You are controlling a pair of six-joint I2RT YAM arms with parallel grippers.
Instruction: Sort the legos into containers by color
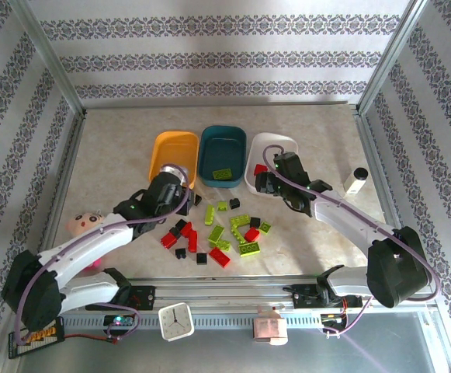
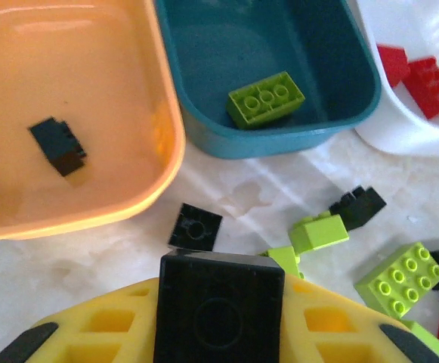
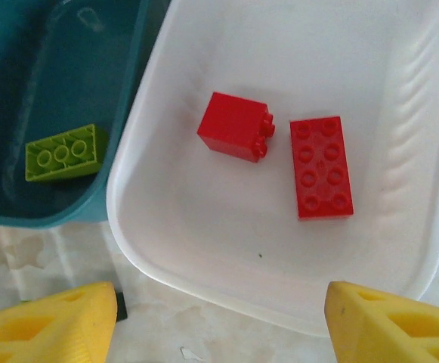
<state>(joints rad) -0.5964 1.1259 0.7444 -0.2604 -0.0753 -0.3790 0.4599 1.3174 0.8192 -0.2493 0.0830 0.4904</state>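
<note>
Legos: most loose on bench before teal tray. Sorted: one green in it, one black in orange tray leftward, two red in white tray rightward. Left jaws pinching black brick; right jaws wide, empty.

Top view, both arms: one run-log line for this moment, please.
left fingers: shut on black brick | right fingers: open by white tray | unsorted: loose bricks on table

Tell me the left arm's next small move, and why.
Probably lift the left end effector and carry it over the orange tray. It looks closed on a black brick, and that tray already holds another black brick.
</note>
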